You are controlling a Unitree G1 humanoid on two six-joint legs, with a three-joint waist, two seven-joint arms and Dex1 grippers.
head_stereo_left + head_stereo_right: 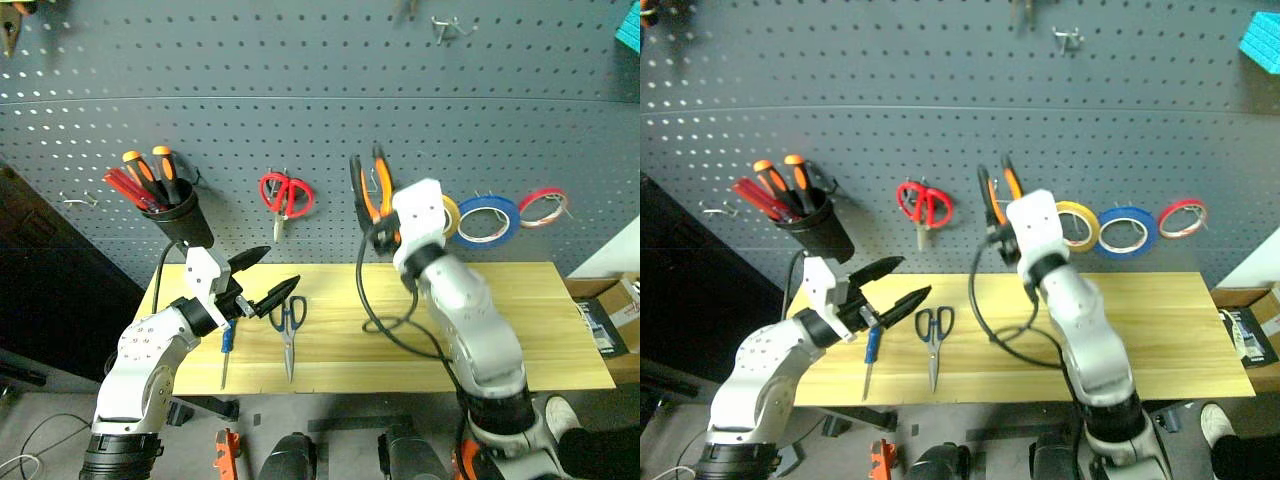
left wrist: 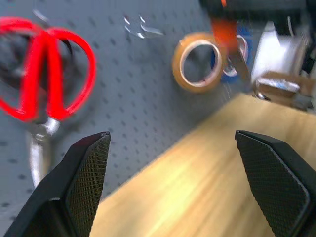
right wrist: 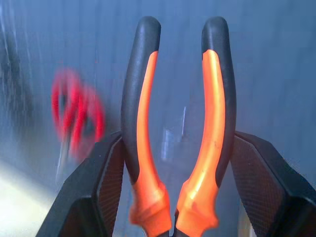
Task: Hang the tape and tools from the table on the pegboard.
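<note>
The table (image 1: 560,330) stood against the pegboard (image 1: 300,90). On the table's left part lay the screwdriver (image 1: 226,350), with one pair of scissors (image 1: 289,330) just to its right. On the pegboard, from left to right, hung a cup (image 1: 180,222) holding more screwdrivers (image 1: 150,170), a second pair of scissors (image 1: 285,196), then three tape rolls (image 1: 1127,230) side by side. The right gripper (image 3: 175,163) held the pliers (image 1: 370,190) up before the pegboard, between the hanging scissors and the tape rolls. The left gripper (image 1: 268,278) hung above the table's left part, over the screwdriver.
</note>
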